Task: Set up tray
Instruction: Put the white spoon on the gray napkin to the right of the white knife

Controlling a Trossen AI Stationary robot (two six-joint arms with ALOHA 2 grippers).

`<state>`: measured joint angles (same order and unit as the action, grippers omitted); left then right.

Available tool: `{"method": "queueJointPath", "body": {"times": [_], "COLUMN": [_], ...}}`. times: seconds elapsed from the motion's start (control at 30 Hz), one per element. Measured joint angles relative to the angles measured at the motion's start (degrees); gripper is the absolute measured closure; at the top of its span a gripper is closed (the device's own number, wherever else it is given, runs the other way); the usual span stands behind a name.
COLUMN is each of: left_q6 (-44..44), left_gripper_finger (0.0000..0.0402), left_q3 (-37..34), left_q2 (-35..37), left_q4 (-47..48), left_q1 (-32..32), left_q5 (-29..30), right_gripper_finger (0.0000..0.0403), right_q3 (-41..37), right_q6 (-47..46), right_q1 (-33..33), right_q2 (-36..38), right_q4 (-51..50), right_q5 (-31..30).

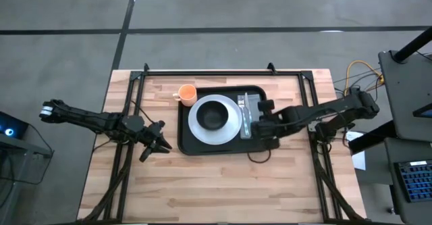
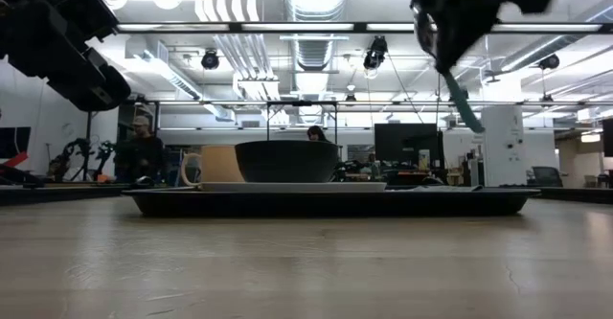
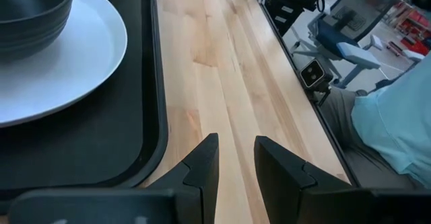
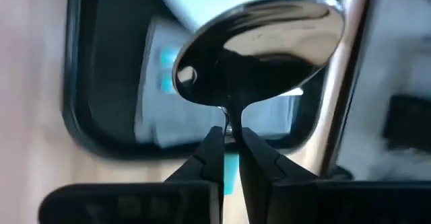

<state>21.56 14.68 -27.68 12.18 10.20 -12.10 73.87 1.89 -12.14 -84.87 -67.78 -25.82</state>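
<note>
The black tray (image 1: 196,142) lies mid-table and carries a white plate (image 1: 231,125) with a dark bowl (image 1: 214,114) on it. A grey napkin (image 1: 244,107) lies along the tray's right part. An orange cup (image 1: 187,93) stands at its far left corner. My right gripper (image 1: 256,121) hovers over the tray's right side, shut on a metal spoon (image 4: 259,49) with a teal handle (image 2: 464,103). My left gripper (image 1: 159,144) is open over bare wood (image 3: 236,158), just left of the tray's near left corner. My right gripper pinches the spoon between its two fingers at the thin neck (image 4: 231,124), just behind the spoon's bowl. The bowl sticks out past the fingertips. The spoon is lifted clear above the tray, and the teal handle end (image 2: 465,108) slants down below the gripper.
Bare wooden table (image 1: 223,184) lies near and to the left of the tray. A black frame rail (image 1: 223,71) runs along the far edge. A cable loop (image 1: 256,157) lies near the tray's near right corner. A person in a light blue top (image 3: 397,123) is beside the table.
</note>
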Motion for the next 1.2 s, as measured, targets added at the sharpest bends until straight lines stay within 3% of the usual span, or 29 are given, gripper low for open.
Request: {"method": "queueJointPath", "body": {"times": [0.2,0.5,0.93,1.2], "left_q6": [0.22,0.22,1.49,1.51], "left_gripper_finger": [0.0325,0.0325,0.0325,0.0325], "left_q3": [0.02,0.07,0.07,0.07], "left_q2": [0.00,0.00,0.00,-0.02], "left_q4": [-0.67,-2.33,-2.64,-2.62], "left_q1": [-0.01,-0.01,0.00,0.02], "left_q5": [0.00,-0.02,0.00,-0.02], "right_gripper_finger": [0.0390,0.0390,0.0390,0.0390], "right_q3": [5.99,7.34,0.90,2.00], "right_q6": [-16.53,-33.48,-38.84,-41.11], "right_q1": [2.42,11.16,36.02,39.03], "right_q2": [-0.49,-0.49,-1.60,-12.82], "right_q4": [1.26,1.28,6.26,5.56], "right_q5": [1.24,17.80,33.30,39.30]}}
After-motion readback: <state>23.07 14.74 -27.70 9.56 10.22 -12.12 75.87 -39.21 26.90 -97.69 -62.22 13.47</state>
